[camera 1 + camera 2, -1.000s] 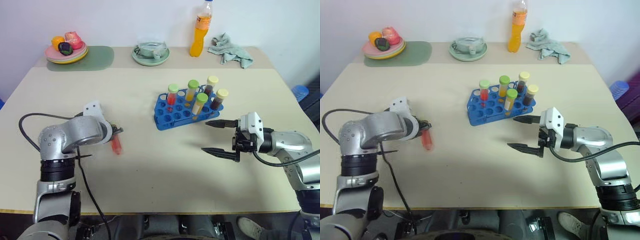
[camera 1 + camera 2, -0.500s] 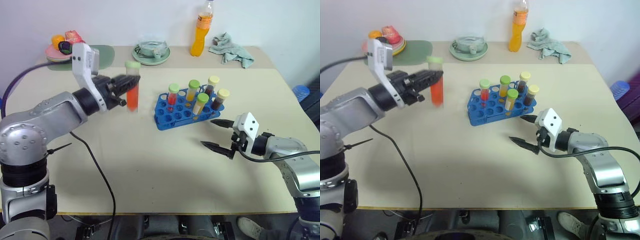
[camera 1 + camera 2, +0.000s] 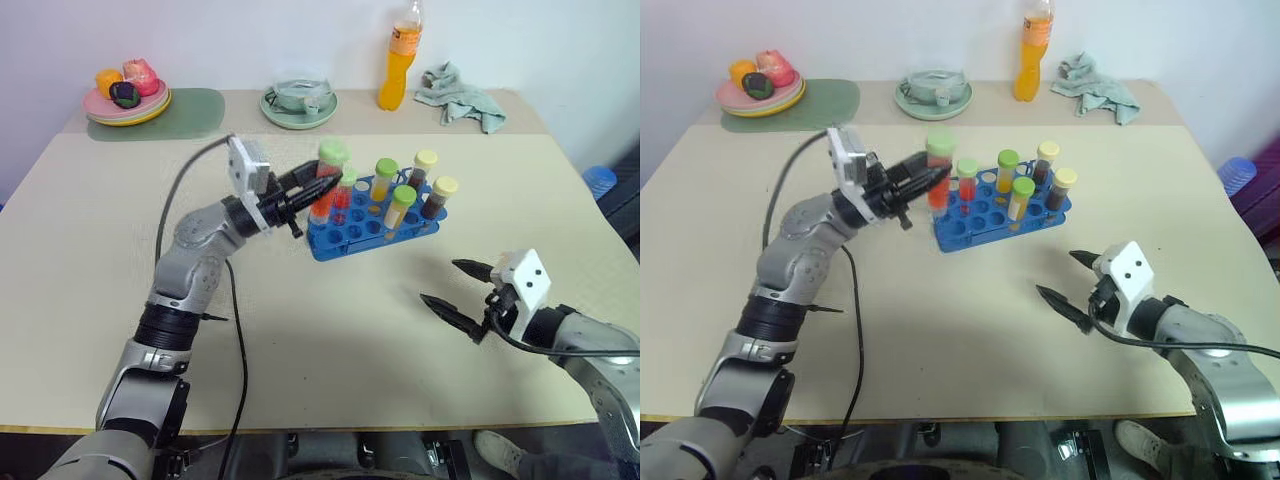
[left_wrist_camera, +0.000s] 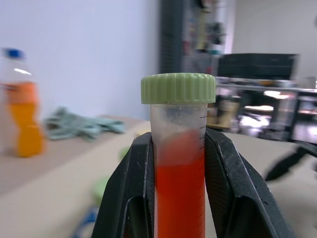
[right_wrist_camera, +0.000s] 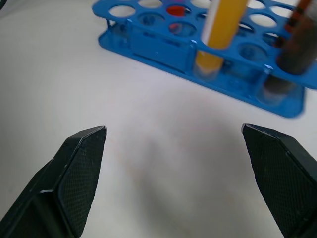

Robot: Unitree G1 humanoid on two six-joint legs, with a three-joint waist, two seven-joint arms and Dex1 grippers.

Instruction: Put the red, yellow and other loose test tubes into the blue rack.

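**Red tube held at the rack's left end; right arm idle**

The left gripper (image 3: 312,190) is clamped on the red test tube (image 4: 179,163). In the left wrist view the tube stands upright between the two fingers (image 4: 130,193), one finger pressed against each side of the clear wall, with the green cap and a short length of tube rising above the fingertips (the red liquid stops well below the cap). In the head views the held tube sits above the counter (image 3: 330,330), at the left end of the blue rack (image 3: 375,226); whether it touches the rack cannot be told.

The rack carries five capped tubes (image 3: 400,208): one red, two yellow and two dark brown. Its front row of holes is unoccupied only at the left end.

The right gripper (image 3: 462,293) hovers low over the counter, near the rack's right front corner and apart from it. Its fingers (image 5: 74,168) are spread wide with nothing between them.
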